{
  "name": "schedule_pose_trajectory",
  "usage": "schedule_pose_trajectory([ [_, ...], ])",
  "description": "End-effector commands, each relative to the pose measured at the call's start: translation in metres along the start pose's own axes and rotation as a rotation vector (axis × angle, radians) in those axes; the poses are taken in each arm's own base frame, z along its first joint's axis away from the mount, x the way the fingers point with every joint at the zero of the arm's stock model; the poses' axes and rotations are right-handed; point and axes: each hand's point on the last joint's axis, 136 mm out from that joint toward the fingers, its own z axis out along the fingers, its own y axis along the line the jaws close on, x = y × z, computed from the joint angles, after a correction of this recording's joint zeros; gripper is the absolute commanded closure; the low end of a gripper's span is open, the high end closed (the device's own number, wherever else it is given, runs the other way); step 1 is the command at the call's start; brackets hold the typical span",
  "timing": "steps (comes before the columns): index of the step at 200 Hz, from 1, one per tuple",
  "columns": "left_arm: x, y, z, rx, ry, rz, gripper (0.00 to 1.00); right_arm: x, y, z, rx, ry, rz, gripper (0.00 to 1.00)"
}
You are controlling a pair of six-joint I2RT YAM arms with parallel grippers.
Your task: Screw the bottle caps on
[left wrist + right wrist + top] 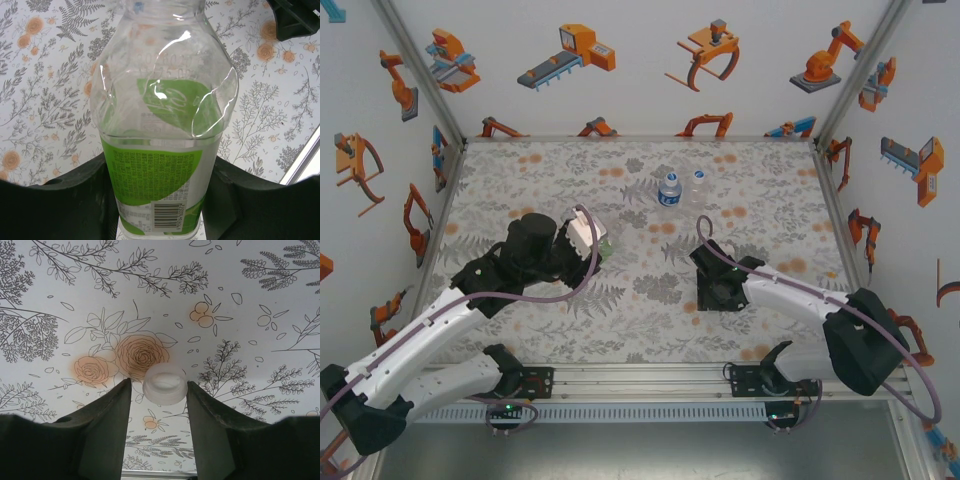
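Note:
My left gripper (160, 200) is shut on the green-label bottle (160, 125), with a black finger pressed against each side of its lower body. The bottle's neck points away from the wrist camera and runs out of the top of that view. In the top view this gripper (588, 238) sits left of centre. One white cap (164, 384) lies on the table between the tips of my right gripper (159, 385), whose fingers stand apart around it, open. The blue-label bottle (669, 190) and the plain bottle (698, 185) stand upright side by side at the back.
The flowered tablecloth (770, 200) covers the table, which is walled in at the back and on both sides. My right gripper (713, 285) points down near the middle front. A metal rail (640, 378) runs along the near edge.

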Motion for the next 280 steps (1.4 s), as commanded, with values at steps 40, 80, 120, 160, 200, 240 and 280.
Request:
schedule_pose_trajectory([
  [40, 0.001, 0.003, -0.009, -0.022, -0.006, 0.015, 0.98, -0.001, 0.001, 0.004, 0.016, -0.001, -0.008, 0.61],
  [80, -0.003, 0.007, -0.023, -0.050, -0.018, 0.015, 0.98, -0.012, 0.021, -0.003, -0.017, -0.019, -0.035, 0.64],
  [120, 0.008, 0.017, -0.029, -0.121, -0.007, 0.019, 0.98, -0.028, 0.064, -0.005, -0.049, -0.025, -0.117, 0.64],
  [160, 0.008, 0.022, -0.030, -0.155, -0.010, 0.010, 0.97, -0.044, 0.108, 0.003, -0.069, -0.013, -0.196, 0.64],
  [200, 0.009, 0.025, -0.031, -0.169, -0.008, 0.006, 0.97, -0.051, 0.130, 0.015, -0.078, 0.008, -0.234, 0.63],
  [240, 0.010, 0.029, -0.033, -0.198, 0.000, 0.012, 0.96, -0.052, 0.135, 0.022, -0.075, 0.029, -0.245, 0.60],
  [280, 0.009, 0.032, -0.036, -0.214, -0.008, 0.015, 0.95, -0.053, 0.138, 0.017, -0.084, 0.027, -0.246, 0.54],
])
